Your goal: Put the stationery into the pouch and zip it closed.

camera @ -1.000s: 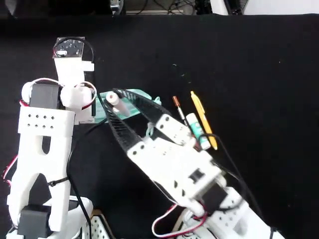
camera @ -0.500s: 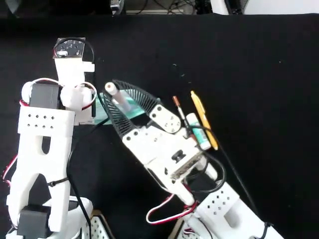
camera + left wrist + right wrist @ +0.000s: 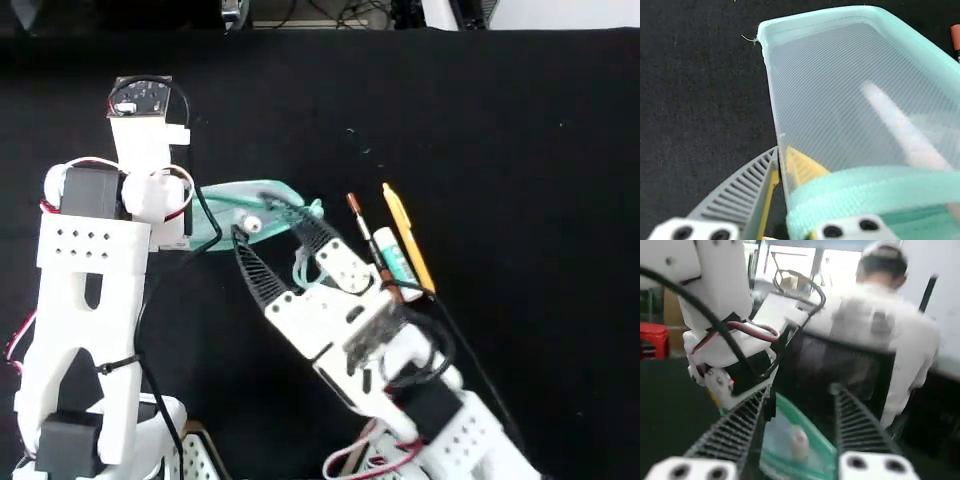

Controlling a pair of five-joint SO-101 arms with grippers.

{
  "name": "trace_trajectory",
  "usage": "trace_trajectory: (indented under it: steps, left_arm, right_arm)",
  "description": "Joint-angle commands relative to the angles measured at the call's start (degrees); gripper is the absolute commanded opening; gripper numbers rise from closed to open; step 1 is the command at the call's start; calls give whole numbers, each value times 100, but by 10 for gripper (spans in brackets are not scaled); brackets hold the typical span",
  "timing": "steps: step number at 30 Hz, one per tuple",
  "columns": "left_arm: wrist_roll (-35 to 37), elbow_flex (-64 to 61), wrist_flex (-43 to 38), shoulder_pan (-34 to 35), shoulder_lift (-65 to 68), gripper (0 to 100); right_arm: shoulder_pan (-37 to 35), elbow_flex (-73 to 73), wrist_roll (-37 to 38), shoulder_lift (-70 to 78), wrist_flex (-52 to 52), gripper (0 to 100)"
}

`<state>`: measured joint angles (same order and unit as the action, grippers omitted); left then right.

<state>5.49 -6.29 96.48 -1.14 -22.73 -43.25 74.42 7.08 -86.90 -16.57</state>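
Left jaws clamp one end of the teal mesh pouch [image 3: 840, 100], held between the 2 arms at the black counter [image 3: 520, 150]; right jaws stand spread apart at its open mouth, gripping nothing. 1 white stick [image 3: 252, 224] sits inside the pouch. Near the pouch on the counter lie a pencil [image 3: 362, 228], a teal-and-white tube [image 3: 393, 255] and a yellow pen [image 3: 405, 235].

The right arm's fingers [image 3: 258, 270] stand spread over the teal pouch [image 3: 228, 205], a yellow pen [image 3: 405, 238] nearby.

No legible text or numbers.
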Motion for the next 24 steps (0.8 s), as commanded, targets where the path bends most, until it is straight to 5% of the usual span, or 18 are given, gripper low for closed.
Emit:
trace_trajectory:
  steps: [1, 7, 11, 16, 24]
  left_arm:
    - [53, -4, 88, -84, 9, 32]
    - [44, -22, 88, -84, -26, 32]
    - [44, 22, 88, 4, -26, 32]
    - [44, 22, -35, 391, -26, 33]
    - [44, 13, -35, 453, -26, 33]
  right_arm:
    - [53, -1376, -466, 119, -1319, 258]
    - [484, -3055, -484, 576, -2215, 258]
    - [2171, -3626, -492, 558, -3042, 195]
    - [4176, -2607, -501, 708, -3218, 77]
    - [4158, -1138, -343, 2440, -3033, 158]
